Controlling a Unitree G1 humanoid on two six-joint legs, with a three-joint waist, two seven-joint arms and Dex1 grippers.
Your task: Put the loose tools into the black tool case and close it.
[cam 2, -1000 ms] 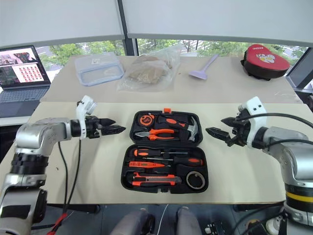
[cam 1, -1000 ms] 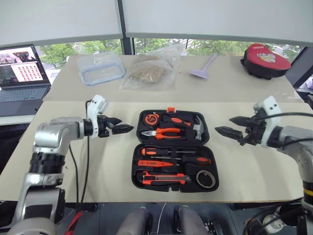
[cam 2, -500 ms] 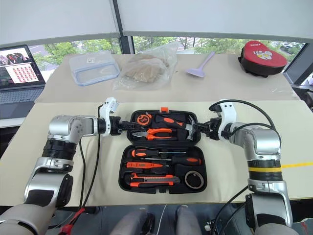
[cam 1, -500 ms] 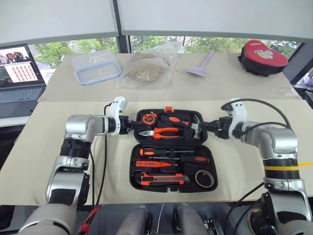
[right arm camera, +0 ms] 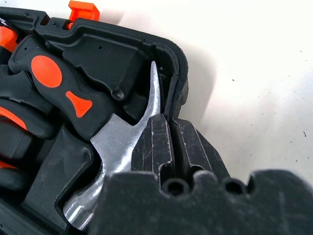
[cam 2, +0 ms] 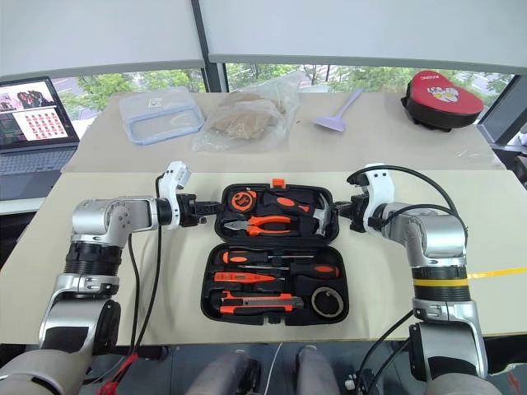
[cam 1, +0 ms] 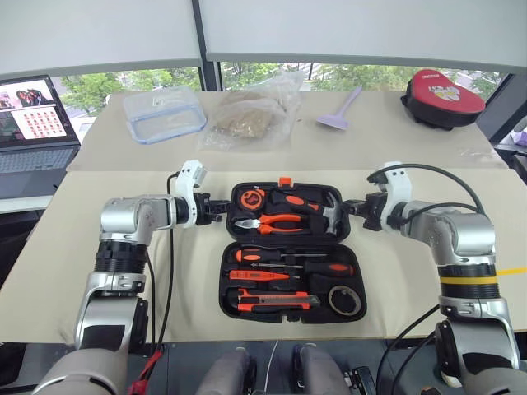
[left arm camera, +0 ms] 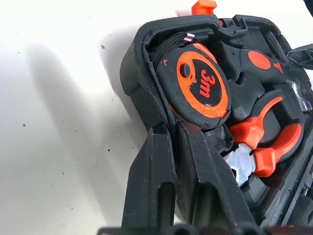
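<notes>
1. The black tool case [cam 1: 288, 251] lies open on the cream-covered table [cam 1: 445, 296], its two halves spread flat, with the small orange latch [cam 1: 286, 182] on the far edge
2. In the near half sit a black-and-orange-handled screwdriver [cam 1: 284, 256], another with a mostly black handle [cam 1: 317, 268], a slim orange screwdriver [cam 1: 259, 276], the orange-and-black utility knife [cam 1: 276, 302] and the small grey tape roll [cam 1: 347, 300], each in its moulded slot
3. The far half holds a tape measure [left arm camera: 200, 88] marked 3m, the orange-handled pliers [cam 1: 273, 221] and the hammer [right arm camera: 115, 132]
4. The left gripper [cam 1: 221, 207] is at the left rim of the far half; from its wrist the two black fingers [left arm camera: 156, 181] are pinched together on the case wall just below the tape measure
5. The right gripper [cam 1: 347, 209] is at the right rim of the same half; its fingers [right arm camera: 156, 142] are likewise squeezed onto the case wall beside the hammer's claw
6. Both arms reach inward from opposite sides, so the case sits between them
7. On the far table rest a clear lidded container [cam 1: 164, 113], a plastic bag [cam 1: 251, 115] with something brown in it, a lilac scoop [cam 1: 342, 111] and a red-and-black pouch [cam 1: 445, 97]; an open laptop [cam 1: 37, 123] stands far left
</notes>
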